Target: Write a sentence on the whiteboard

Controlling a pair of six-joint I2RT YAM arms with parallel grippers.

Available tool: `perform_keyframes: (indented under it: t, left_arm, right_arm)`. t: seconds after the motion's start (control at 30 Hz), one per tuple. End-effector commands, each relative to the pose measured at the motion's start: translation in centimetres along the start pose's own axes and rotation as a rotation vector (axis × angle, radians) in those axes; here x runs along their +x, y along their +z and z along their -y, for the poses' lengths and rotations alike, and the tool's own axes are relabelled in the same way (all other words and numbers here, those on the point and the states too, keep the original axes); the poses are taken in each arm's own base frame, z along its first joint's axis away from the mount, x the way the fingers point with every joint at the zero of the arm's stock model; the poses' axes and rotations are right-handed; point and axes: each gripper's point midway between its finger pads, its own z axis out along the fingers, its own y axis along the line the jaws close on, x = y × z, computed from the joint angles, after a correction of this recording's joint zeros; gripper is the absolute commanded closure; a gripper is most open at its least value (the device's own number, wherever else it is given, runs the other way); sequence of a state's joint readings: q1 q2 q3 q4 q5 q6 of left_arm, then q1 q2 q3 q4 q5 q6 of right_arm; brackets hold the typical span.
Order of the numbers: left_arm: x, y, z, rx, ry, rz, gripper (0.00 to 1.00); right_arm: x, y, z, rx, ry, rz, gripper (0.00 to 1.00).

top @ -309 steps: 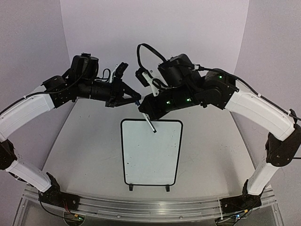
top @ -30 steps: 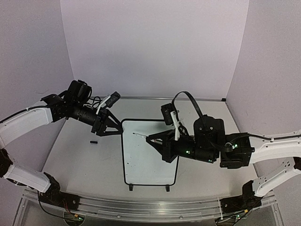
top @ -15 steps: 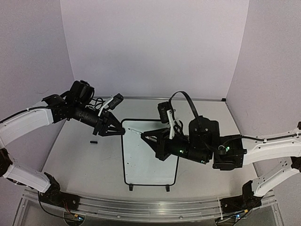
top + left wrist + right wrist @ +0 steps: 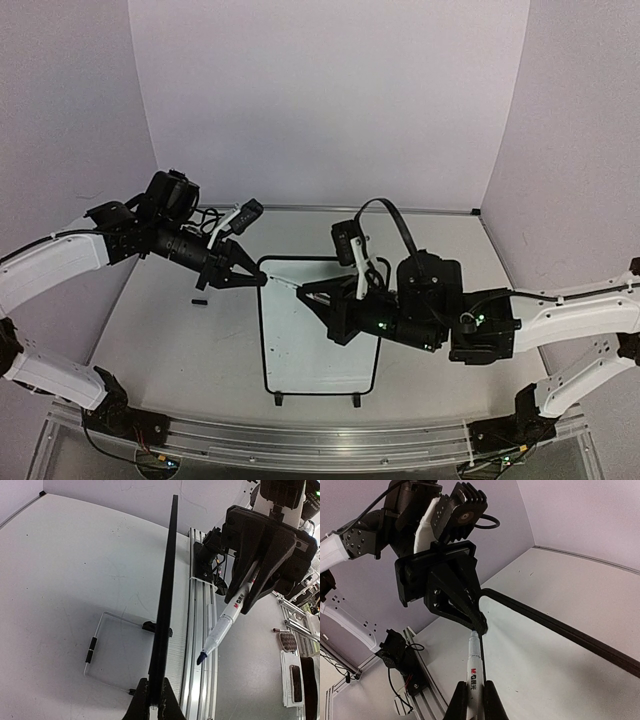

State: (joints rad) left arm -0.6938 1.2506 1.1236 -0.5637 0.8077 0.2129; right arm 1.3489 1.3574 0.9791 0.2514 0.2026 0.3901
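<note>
**Marker poised at the pinched corner, board blank**

Lilac walls close round a pale table (image 4: 170, 340) in the overhead view. At its centre lies the whiteboard (image 4: 310, 350), with no writing visible on it. At the board's 11 o'clock corner the left gripper (image 4: 250, 279) is clamped tight on the black frame. The right gripper (image 4: 312, 293) reaches in from 3 o'clock, pinching a marker (image 4: 285, 282) whose tip points at that same corner. A small black cap (image 4: 199, 300) lies on the table toward 9 o'clock, apart from the board.

From the left wrist, the frame (image 4: 167, 580) runs edge-on from the closed fingers toward 12 o'clock. The marker's blue tip (image 4: 201, 657) hangs at 5 o'clock, off the board.

From the right wrist, the barrel (image 4: 474, 672) reads "M&G" in red.

Risks, as I judge them: the tip sits very near the left fingers (image 4: 479, 626), so a first stroke could strike them. Pressing down could also twist the thin frame out of its one-corner pinch, or push the marker back through its jaws.
</note>
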Motion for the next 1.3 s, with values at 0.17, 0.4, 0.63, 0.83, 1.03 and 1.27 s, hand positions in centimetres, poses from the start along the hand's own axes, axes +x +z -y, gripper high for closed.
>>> perform_keyframes:
  t: [0.17,0.4,0.63,0.83,1.03,1.27]
  left_arm:
    - [-0.4,-0.6,0.5,-0.034,0.058,0.020,1.00]
    - [-0.2,-0.5,0.4,-0.038,0.057,0.015,1.00]
    - [-0.1,-0.4,0.3,-0.039,0.054,0.009,1.00]
    - [0.0,-0.4,0.2,-0.044,0.054,0.008,1.00]
    - [0.0,-0.4,0.1,-0.046,0.053,0.006,1.00]
    - [0.1,-0.3,0.0,-0.046,0.049,0.003,1.00]
  right_arm:
    - [-0.4,0.5,-0.2,0.032,-0.006,0.046,1.00]
    - [-0.9,1.0,0.2,0.073,-0.019,0.067,1.00]
    - [-1.6,1.2,-0.2,0.061,-0.031,0.094,1.00]
    - [-1.9,0.7,-0.1,0.055,-0.027,0.118,1.00]
    - [-2.1,0.1,0.1,0.051,-0.024,0.137,1.00]
    - [-1.7,-0.2,1.1,0.092,-0.014,0.136,1.00]
